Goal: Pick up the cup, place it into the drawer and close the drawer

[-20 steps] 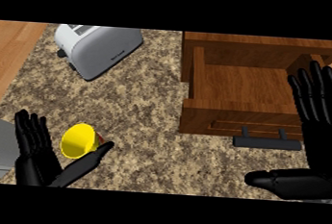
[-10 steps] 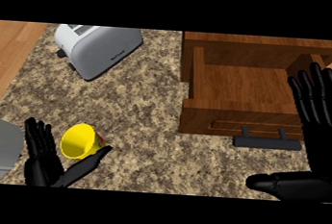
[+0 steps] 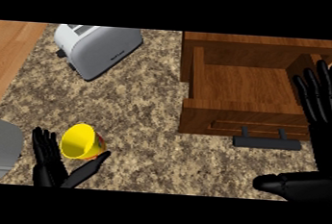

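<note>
Yellow cup (image 3: 80, 141) upright between straight, released fingers and thumb of left hand (image 3: 51, 167), ungrasped, well apart from open drawer (image 3: 241, 87); right hand (image 3: 325, 114) released; risk: tipping over at closure.

Drawer's (image 3: 234, 84) right side behind right robot hand (image 3: 325, 119)
</note>
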